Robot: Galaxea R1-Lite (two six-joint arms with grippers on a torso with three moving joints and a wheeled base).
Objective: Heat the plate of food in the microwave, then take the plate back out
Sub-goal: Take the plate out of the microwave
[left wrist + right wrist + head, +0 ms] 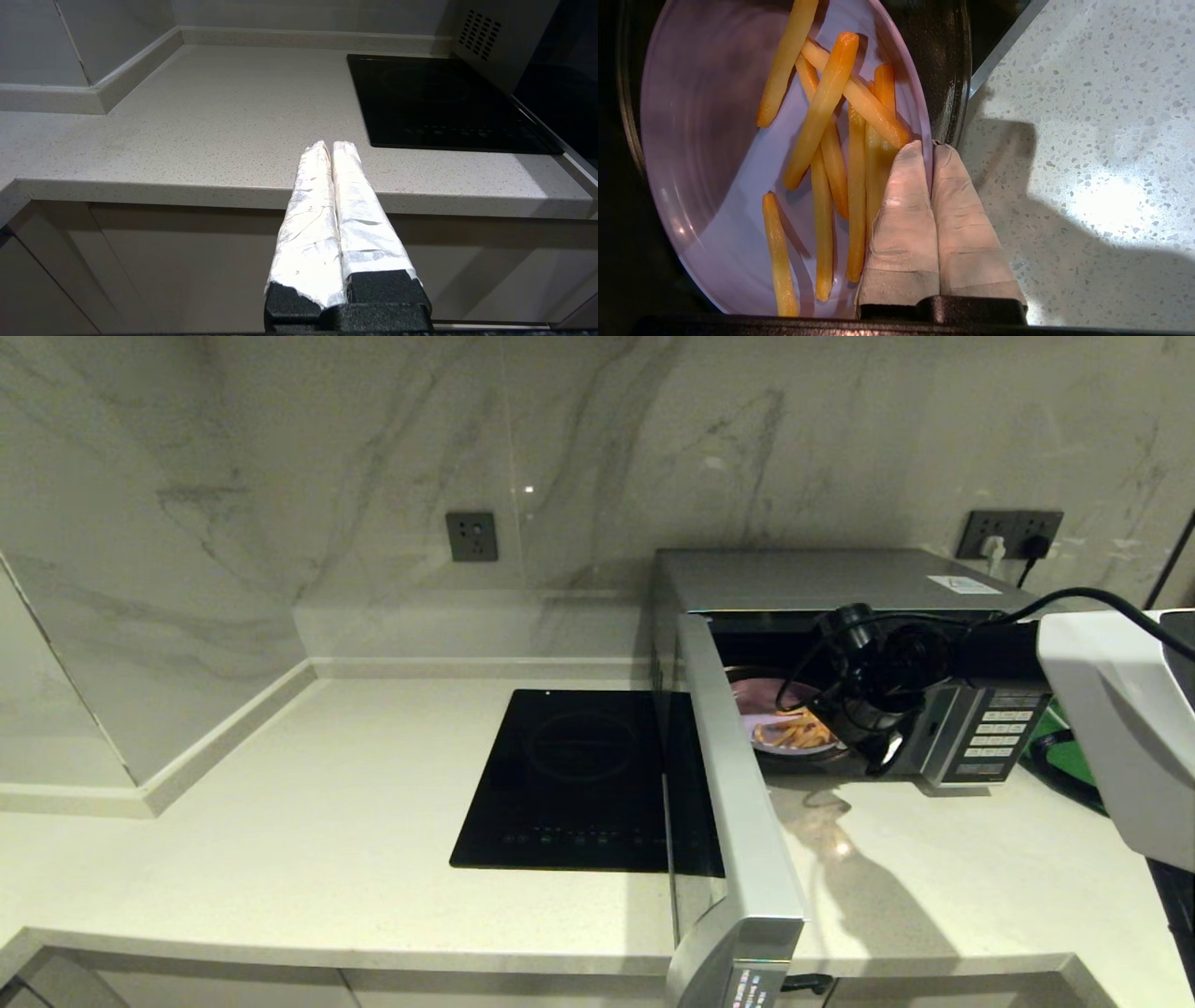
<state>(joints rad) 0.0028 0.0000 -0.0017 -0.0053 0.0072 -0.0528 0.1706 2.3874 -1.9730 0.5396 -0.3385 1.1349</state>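
**Head view and wrist views: plate at the oven mouth**

Head view: the microwave stands at 2 o'clock on the counter, door swung wide toward the camera. The plate of food sits inside the cavity, near its front edge. The right gripper reaches into the opening at the plate's near rim. An induction cooktop lies at centre, left of the door.

Left wrist view: the left gripper, fingers pressed together on nothing, hangs parked before the counter's front edge.

Right wrist view: the right gripper is clamped on the plate's rim, one finger over it beside the fries, one under.

Step judged: carrying the plate through the opening; whether going in or coming out cannot be told. The next move calls for a level, straight path clear of the door.
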